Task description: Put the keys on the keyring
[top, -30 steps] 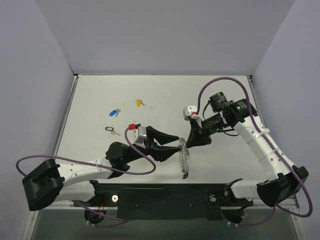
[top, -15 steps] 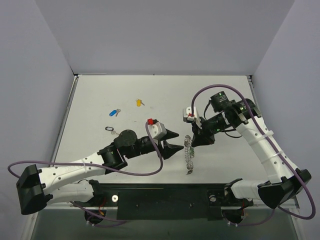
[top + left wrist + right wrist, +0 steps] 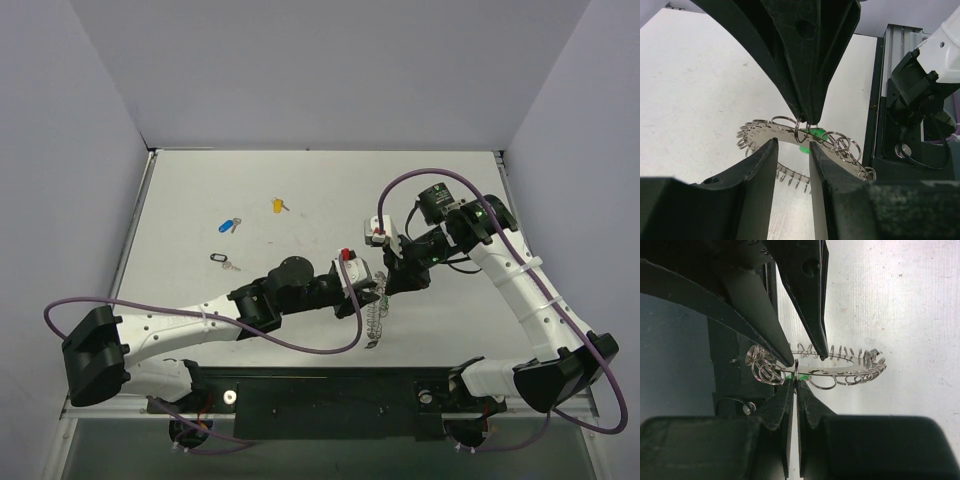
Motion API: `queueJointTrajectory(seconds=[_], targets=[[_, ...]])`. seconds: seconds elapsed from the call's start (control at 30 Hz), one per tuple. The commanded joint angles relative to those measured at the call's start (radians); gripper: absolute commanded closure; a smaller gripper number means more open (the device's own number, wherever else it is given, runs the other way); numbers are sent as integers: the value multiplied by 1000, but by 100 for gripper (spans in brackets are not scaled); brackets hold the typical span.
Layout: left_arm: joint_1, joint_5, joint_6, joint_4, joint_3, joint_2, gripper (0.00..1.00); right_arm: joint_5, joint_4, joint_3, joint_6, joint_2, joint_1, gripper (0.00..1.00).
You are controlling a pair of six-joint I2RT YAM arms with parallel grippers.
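Observation:
The keyring (image 3: 373, 322) is held up near the table's front middle. My right gripper (image 3: 385, 288) is shut on one small wire loop at the edge of the keyring (image 3: 860, 371). The right gripper (image 3: 796, 382) shows this in its wrist view. A green key head (image 3: 803, 376) sits right at that loop, under the hoop. My left gripper (image 3: 371, 297) is open, its tips on either side of the hoop's band (image 3: 765, 131). In the left wrist view the left gripper (image 3: 793, 148) frames the green key head (image 3: 804, 149). The black-headed key (image 3: 220, 259) lies on the table at the left.
A blue-headed key (image 3: 228, 225) and a yellow-headed key (image 3: 279, 205) lie on the table's left half. A metal rail (image 3: 330, 392) and both arm bases run along the near edge. Grey walls stand on three sides.
My left arm has reached to the right and its open fingers have come back onto the keyring. The right gripper has kept its hold and barely moved.

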Motion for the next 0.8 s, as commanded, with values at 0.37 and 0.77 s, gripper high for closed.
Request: queueJointTrajectory(seconds=[0.37, 0.77], targets=[[-5, 22, -7, 131, 12, -26, 62, -42, -40, 25, -11, -4, -11, 100], [-5, 82, -20, 150, 18, 0, 74, -54, -40, 26, -11, -4, -14, 100]])
